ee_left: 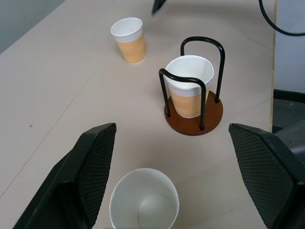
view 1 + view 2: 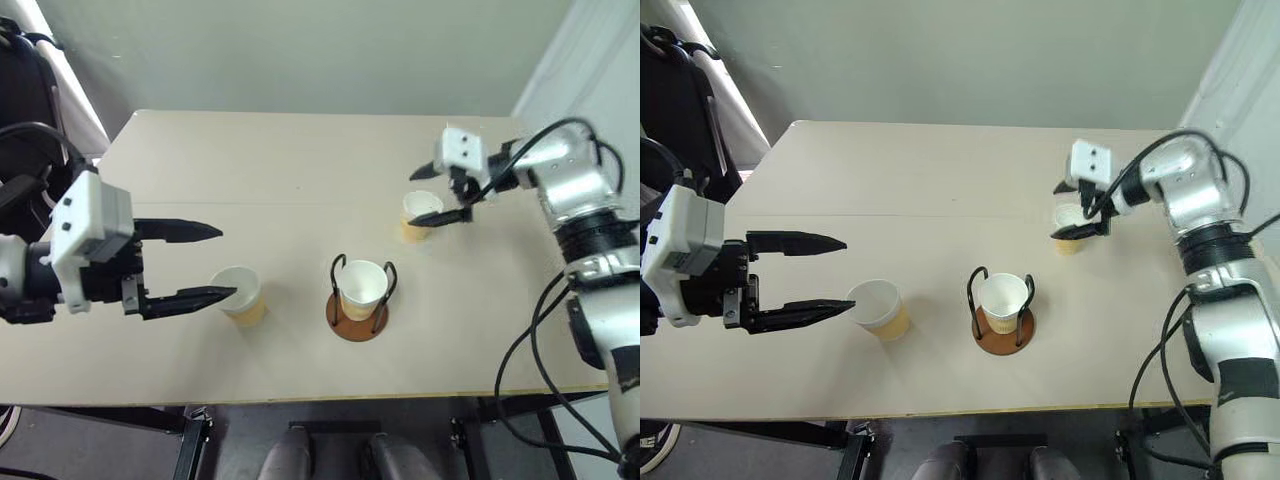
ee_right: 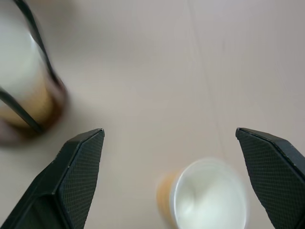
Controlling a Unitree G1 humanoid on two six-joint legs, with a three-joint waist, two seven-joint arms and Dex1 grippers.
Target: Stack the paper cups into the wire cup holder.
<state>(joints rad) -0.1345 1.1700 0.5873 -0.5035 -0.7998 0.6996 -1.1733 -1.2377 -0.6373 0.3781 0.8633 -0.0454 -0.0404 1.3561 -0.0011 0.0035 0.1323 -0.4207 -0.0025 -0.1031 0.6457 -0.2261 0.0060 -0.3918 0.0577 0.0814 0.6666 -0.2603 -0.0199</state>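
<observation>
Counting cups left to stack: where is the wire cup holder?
The wire cup holder stands mid-table near the front edge, one paper cup inside, between two loose cups.

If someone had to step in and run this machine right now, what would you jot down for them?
Left pincer: open, empty, its tips beside the tan-yellow paper cup on the left, which stands upright on the beige table.
Right pincer: open, empty, hovering over the tan-yellow paper cup on the right, also upright.
Done: one tan-yellow paper cup sits inside the black wire cup holder on its round reddish-brown wooden base.
Left: grasp the two loose cups and stack them into the holder.
</observation>
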